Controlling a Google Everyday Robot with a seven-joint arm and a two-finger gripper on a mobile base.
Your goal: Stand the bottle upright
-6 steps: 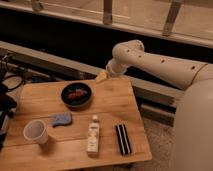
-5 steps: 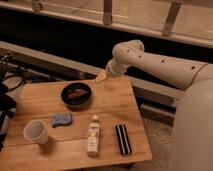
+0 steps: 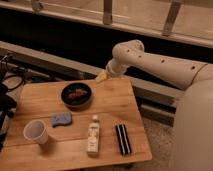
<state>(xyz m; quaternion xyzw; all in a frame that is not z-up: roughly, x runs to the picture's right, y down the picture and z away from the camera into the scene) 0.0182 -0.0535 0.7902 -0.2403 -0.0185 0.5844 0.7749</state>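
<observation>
The bottle (image 3: pixel 93 135) is slim and whitish with a white cap and a pale label. It lies flat on the wooden table (image 3: pixel 115 102), near the front edge, cap pointing away from me. My gripper (image 3: pixel 102 76) hangs at the end of the white arm, over the table's back edge, right of the black bowl. It is well behind the bottle and holds nothing that I can see.
A black ribbed bar (image 3: pixel 123 139) lies just right of the bottle. A blue sponge (image 3: pixel 61 119) and a white paper cup (image 3: pixel 36 131) sit to its left. A black bowl (image 3: pixel 76 94) with reddish food stands at the back. Rails run behind the table.
</observation>
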